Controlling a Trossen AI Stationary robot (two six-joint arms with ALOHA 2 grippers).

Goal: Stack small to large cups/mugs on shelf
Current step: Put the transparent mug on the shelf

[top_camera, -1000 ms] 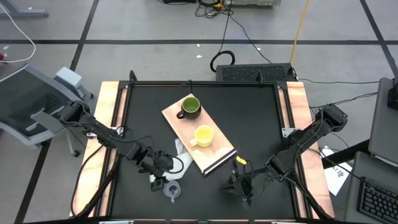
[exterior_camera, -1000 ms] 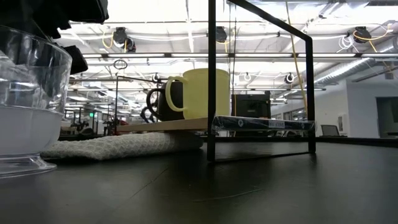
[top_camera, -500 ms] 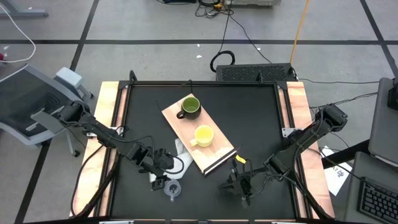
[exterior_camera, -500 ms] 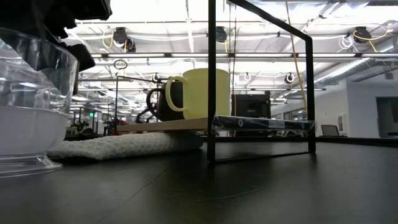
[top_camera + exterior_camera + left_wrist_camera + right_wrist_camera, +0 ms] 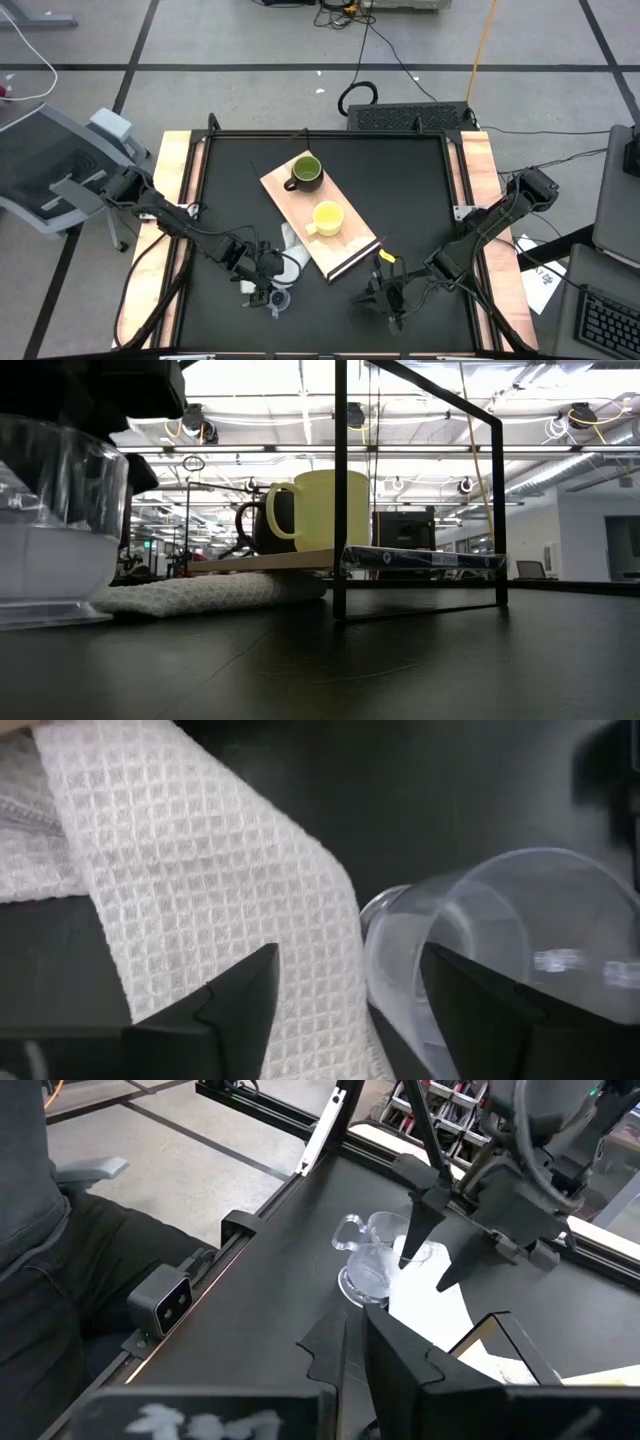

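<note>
Black tabletop (image 5: 400,200) fills the steel frame, with grey floor all round. Largest on it is the shelf (image 5: 285,195), a light-wood board lying slantwise near the centre, its dark edge strip toward five o'clock; stiff and flat, it looks a steady base. On it the dark green mug (image 5: 305,172) sits toward eleven o'clock and the yellow mug (image 5: 326,217) just beside it toward five, both upright with handles out. They look rigid, fairly heavy and smooth-glazed, best gripped across the rim wall or by the handle.

A white waffle cloth (image 5: 200,890) lies soft and bunched against the shelf's seven-o'clock side, between board and cup; it could snag or drag along.

Smallest is the clear plastic cup (image 5: 279,298), at about seven o'clock on the table, off the shelf. It is probably light, thin and slippery, easily squashed or tipped, so a gentle pinch over the rim suits it. The left gripper (image 5: 262,283) hangs right over it, fingers (image 5: 240,995) spread wide, one on the cloth side and one at the cup's wall, not yet clamped.

At five o'clock the right gripper (image 5: 388,295) waits, fingers together and empty.
</note>
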